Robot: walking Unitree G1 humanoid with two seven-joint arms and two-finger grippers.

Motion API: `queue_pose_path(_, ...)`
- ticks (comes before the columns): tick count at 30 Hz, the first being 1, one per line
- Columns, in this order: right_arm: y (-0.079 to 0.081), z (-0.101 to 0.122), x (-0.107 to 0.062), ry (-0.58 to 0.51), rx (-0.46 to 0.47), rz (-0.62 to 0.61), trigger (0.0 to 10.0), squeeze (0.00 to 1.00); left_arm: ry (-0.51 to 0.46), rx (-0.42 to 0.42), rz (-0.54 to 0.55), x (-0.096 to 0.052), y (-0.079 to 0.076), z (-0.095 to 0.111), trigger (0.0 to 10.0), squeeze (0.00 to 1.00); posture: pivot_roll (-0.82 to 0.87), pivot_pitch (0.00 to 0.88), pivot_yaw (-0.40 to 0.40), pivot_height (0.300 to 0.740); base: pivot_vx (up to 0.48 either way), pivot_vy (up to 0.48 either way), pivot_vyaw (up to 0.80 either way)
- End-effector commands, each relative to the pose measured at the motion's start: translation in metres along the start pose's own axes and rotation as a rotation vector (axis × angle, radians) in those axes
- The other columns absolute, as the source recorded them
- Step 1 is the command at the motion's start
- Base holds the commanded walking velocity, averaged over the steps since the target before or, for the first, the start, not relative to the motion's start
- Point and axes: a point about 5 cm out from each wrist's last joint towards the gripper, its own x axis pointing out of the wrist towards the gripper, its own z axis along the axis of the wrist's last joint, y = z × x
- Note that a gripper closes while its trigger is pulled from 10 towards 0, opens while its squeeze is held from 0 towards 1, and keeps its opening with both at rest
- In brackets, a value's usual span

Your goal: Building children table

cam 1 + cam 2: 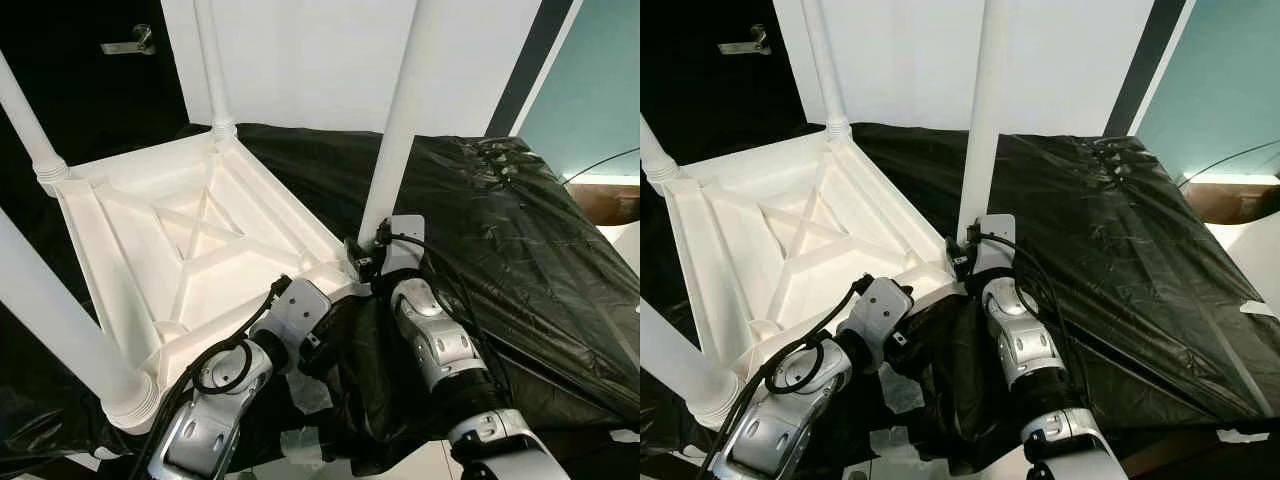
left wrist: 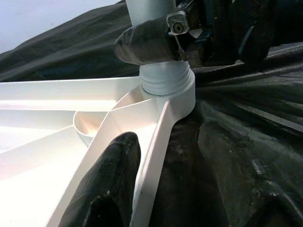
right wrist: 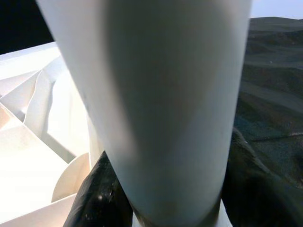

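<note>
A white children's table [image 1: 85,230] lies upside down on a black plastic sheet [image 1: 520,250], its ribbed underside facing up. Its legs stand upright in the corner sockets. My right gripper [image 3: 175,194] is shut on the near-right leg [image 1: 400,130] just above its threaded collar [image 2: 165,82]; a black finger [image 2: 147,45] wraps the leg. My left gripper [image 2: 168,137] is open and straddles the table's rim close to that corner. One of its fingers [image 2: 113,189] lies inside the frame, the other [image 2: 236,175] outside on the sheet.
Other legs rise at the far left [image 1: 25,120], the far corner [image 1: 212,70] and the near left [image 1: 60,330]. A white wall stands behind, with a dark door and handle [image 1: 130,42] at the left. The sheet slopes away to the right.
</note>
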Motion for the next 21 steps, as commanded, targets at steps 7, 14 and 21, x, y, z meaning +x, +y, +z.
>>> queue_pose_path(7,-0.001,-0.01,-0.004,0.058,0.01,-0.004,10.0,1.0,0.0,0.006,0.025,0.0,0.001,0.001,10.0,0.0,0.14,0.014,-0.093,0.74,0.0,0.0,0.0)
queue_pose_path(14,-0.014,0.003,-0.009,-0.01,0.007,0.068,10.0,1.0,0.0,0.006,0.03,-0.001,0.001,0.002,10.0,0.0,0.13,0.014,-0.092,0.74,0.0,0.0,0.0)
queue_pose_path(21,-0.033,0.013,-0.01,-0.039,-0.012,0.22,10.0,1.0,0.001,0.008,0.028,-0.001,0.004,0.002,10.0,0.0,0.12,0.02,-0.079,0.74,0.0,0.0,0.0)
